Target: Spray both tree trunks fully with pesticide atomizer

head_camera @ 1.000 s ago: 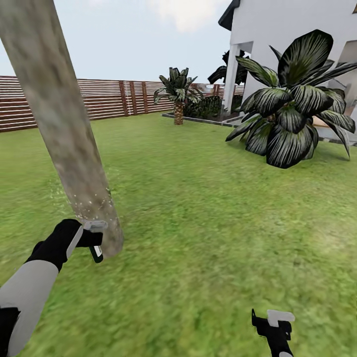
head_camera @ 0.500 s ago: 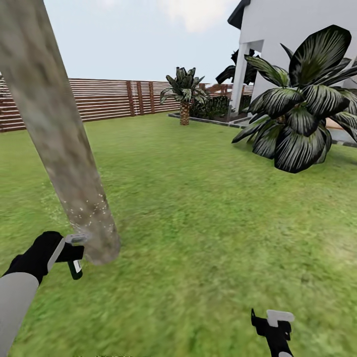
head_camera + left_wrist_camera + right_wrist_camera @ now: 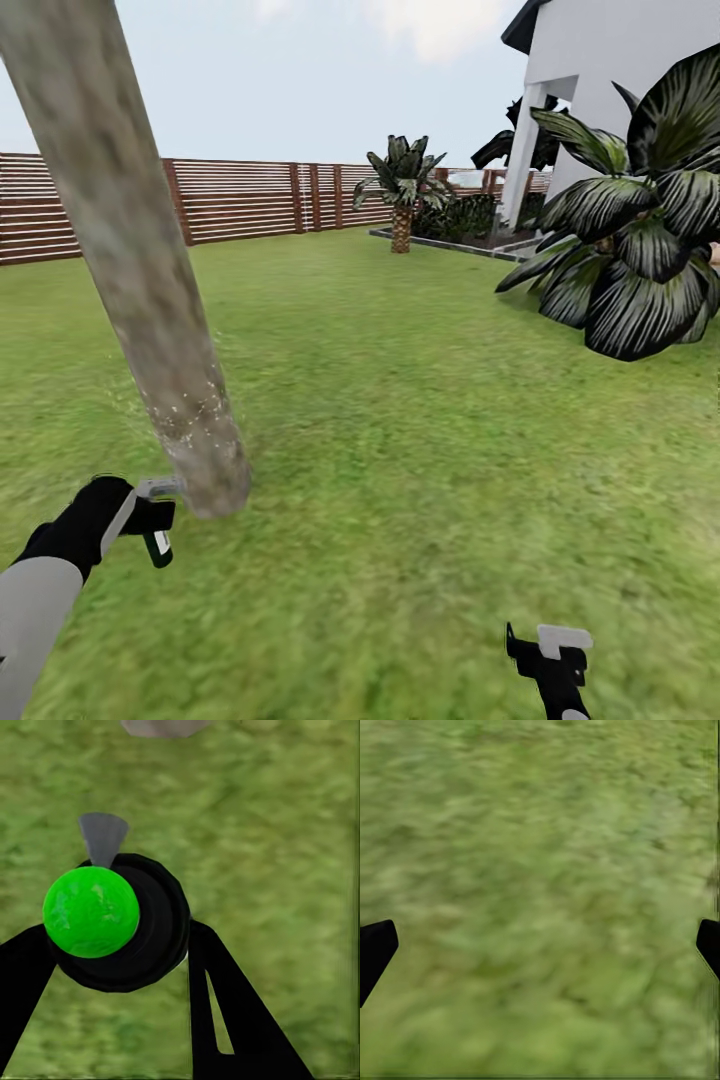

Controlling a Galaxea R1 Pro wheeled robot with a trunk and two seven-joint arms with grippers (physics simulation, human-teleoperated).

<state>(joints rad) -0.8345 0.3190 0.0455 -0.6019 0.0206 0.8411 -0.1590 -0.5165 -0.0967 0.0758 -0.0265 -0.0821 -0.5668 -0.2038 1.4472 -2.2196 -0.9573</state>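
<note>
A: What does the left gripper have?
B: It is clamped on the pesticide atomizer, a small dark bottle hanging below the fingers; at the wrist it shows a round black body with a green cap.
A: And the tree trunk?
B: Just beside the gripper, leaning, with pale pesticide specks low on it.
A: The right gripper?
B: Spread wide over the floor, well apart from the trunk, holding nothing.
</note>
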